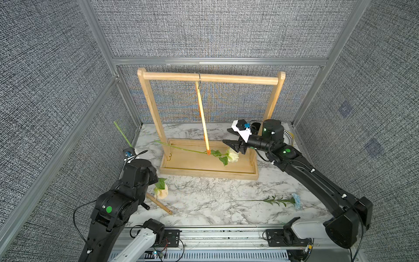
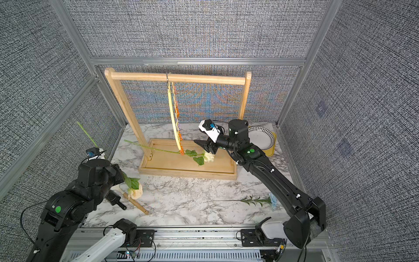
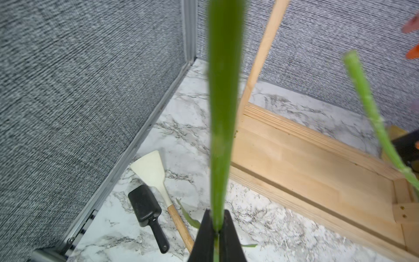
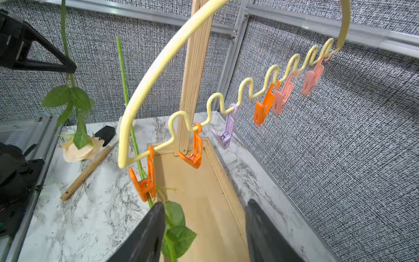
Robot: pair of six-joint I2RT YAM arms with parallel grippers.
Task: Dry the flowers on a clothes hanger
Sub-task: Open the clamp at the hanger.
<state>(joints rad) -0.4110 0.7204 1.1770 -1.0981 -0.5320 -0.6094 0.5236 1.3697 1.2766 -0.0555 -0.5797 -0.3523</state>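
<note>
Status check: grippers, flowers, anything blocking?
Left gripper shut on peach rose stem. Right gripper open beside white rose, stem in end orange clip. Blue flower on table. Nothing blocking free clips.

Black arms [image 1: 317, 181], green joint dots [image 1: 288, 150], seemingly white wrist-camera housings [image 1: 242, 132].

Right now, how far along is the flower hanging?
Done: cream-white rose sits in the end orange clip of the clothes hanger, right hand open beside it. In hand: left hand grips the peach rose by its stem. Remaining: blue bloom lies on the table.
</note>
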